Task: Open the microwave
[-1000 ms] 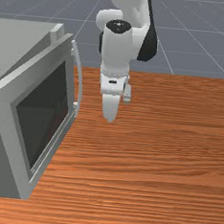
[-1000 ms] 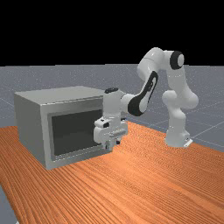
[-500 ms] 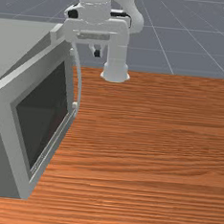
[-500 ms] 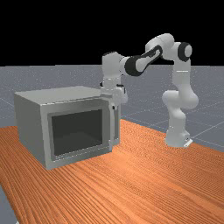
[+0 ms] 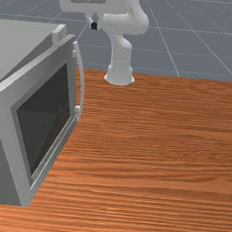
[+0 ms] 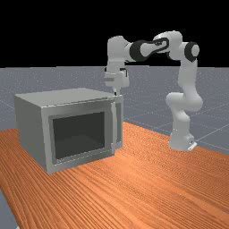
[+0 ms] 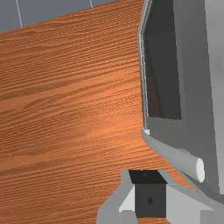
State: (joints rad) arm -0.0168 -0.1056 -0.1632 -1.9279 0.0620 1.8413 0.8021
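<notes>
My gripper (image 5: pixel 92 24) hangs beyond the microwave's far top corner in the front view. In the far view, the gripper (image 6: pixel 116 93) is above the top end of the handle (image 6: pixel 114 129), apart from it. The grey microwave (image 6: pixel 31 129) has its dark-windowed door (image 5: pixel 44 116) slightly ajar, and the long curved handle (image 5: pixel 82 87) runs along the door's edge. In the wrist view the gripper (image 7: pixel 148 192) is beside the round end of the handle (image 7: pixel 175 155), which lies farther down.
The microwave stands on the wooden table (image 5: pixel 159 151), at the front view's left. Its top (image 6: pixel 67 96) is below my hand in the far view. The arm's base (image 6: pixel 181 138) is to the far view's right, beyond the microwave.
My hand has risen from low beside the handle to above its top, and has drawn back toward the arm's base in the front view. The microwave and its door have not moved.
</notes>
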